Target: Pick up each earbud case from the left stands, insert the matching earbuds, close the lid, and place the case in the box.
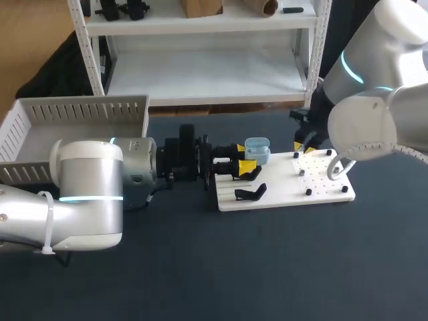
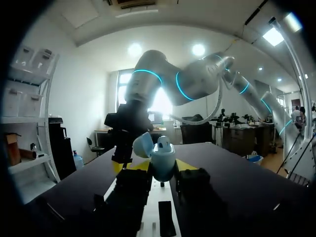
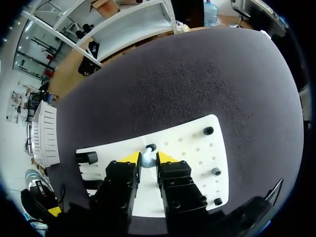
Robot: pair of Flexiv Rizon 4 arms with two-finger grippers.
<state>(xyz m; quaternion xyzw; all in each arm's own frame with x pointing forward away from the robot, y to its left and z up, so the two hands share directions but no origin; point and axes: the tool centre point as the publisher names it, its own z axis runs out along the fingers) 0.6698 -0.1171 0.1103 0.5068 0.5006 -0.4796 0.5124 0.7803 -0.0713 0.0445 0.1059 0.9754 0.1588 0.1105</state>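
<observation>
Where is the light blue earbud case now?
Head view: the earbud case is held by the left gripper over the white board, at its far left corner.

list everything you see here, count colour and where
table: 1, dark, under everything
board: 1, white, mid table
box: 1, white, back left of table
case: 1, light blue, lid open, at board's back left
earbud: 1, pale, over board's back edge
stand: 1, black, on board's left part
pegs: several, black, on board's right part
left gripper: 1, yellow tips, shut on case
right gripper: 1, yellow tips, shut on earbud
</observation>
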